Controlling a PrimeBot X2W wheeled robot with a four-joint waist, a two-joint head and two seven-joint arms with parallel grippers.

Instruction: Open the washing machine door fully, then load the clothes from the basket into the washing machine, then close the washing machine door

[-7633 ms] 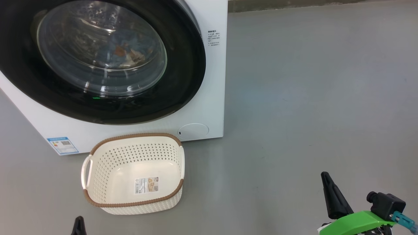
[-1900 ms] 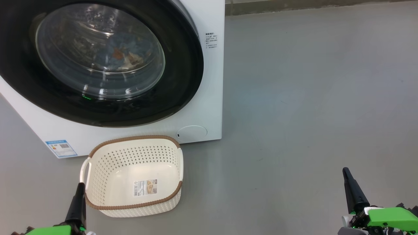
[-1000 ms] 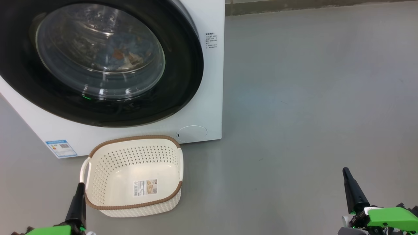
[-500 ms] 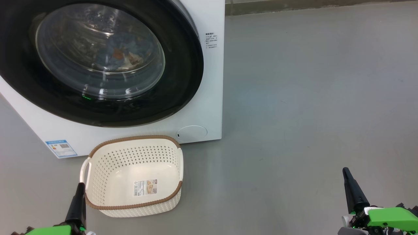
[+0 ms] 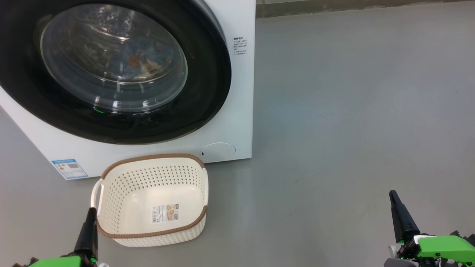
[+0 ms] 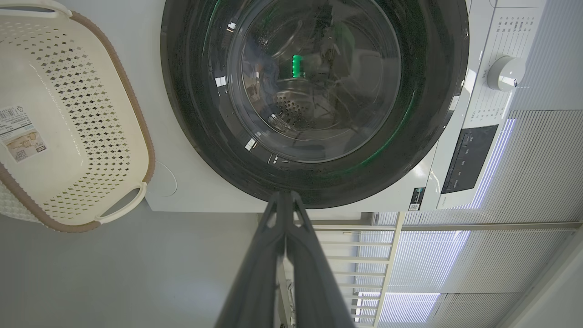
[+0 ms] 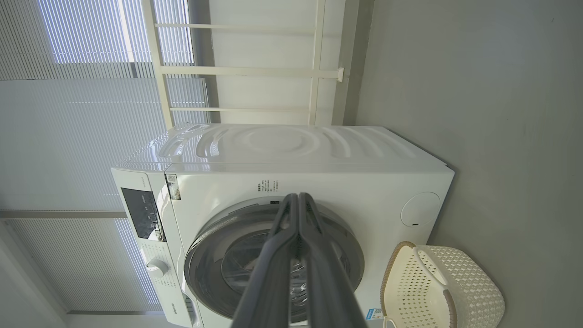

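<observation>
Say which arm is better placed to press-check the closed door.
Left. The left gripper, shut, sits by the basket directly in front of the washing machine door; the right gripper is off to the right over bare floor. The clothes are already inside, so it's probably only a check.

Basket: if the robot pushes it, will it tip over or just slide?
The basket is empty holey plastic, so probably light. It's wide and low, so it should slide on the smooth floor rather than tip. It looks stiff, not floppy.
</observation>
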